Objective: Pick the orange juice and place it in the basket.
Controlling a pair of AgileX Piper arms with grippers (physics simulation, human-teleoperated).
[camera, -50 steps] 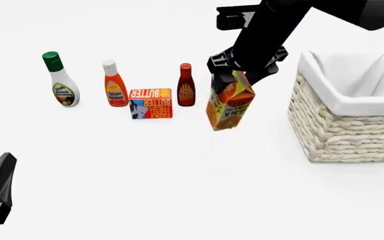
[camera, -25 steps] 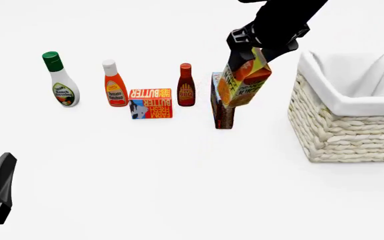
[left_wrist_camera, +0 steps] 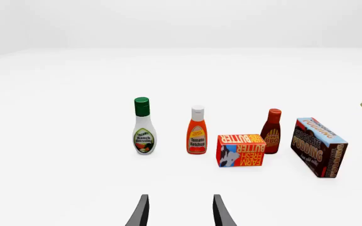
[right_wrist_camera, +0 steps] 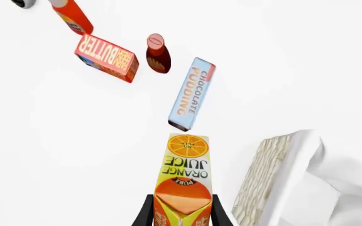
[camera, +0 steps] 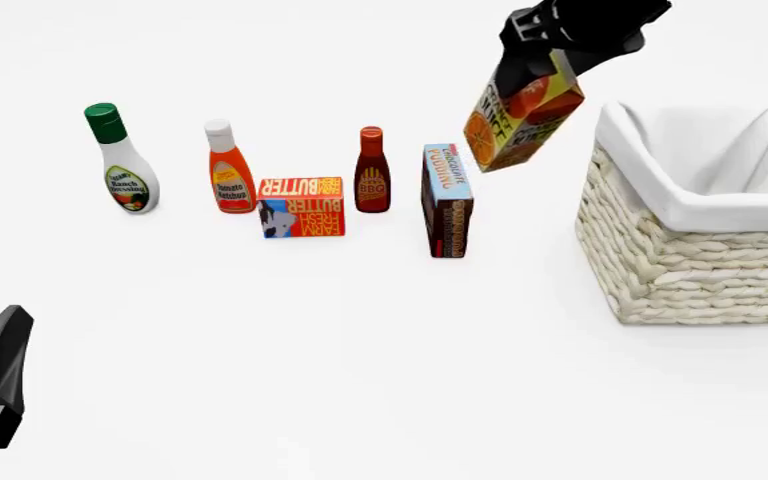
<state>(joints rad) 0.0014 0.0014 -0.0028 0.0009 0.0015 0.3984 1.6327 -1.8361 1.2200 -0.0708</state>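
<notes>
At the upper right of the front view, the orange juice (camera: 523,113) is held tilted in the air by its gable top, clamped in the right gripper (right_wrist_camera: 181,212), left of the basket (camera: 694,260). The carton is judged stiff, light and smooth-sided, so swinging is likely. The left gripper (left_wrist_camera: 177,212) is parted around nothing.

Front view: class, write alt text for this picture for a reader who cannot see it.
The right claw holds a tilted orange juice carton in the air, left of a wicker basket. On the white table stand ranch dressing, ketchup, a butter box, BBQ sauce and a chocolate pudding box.
</notes>
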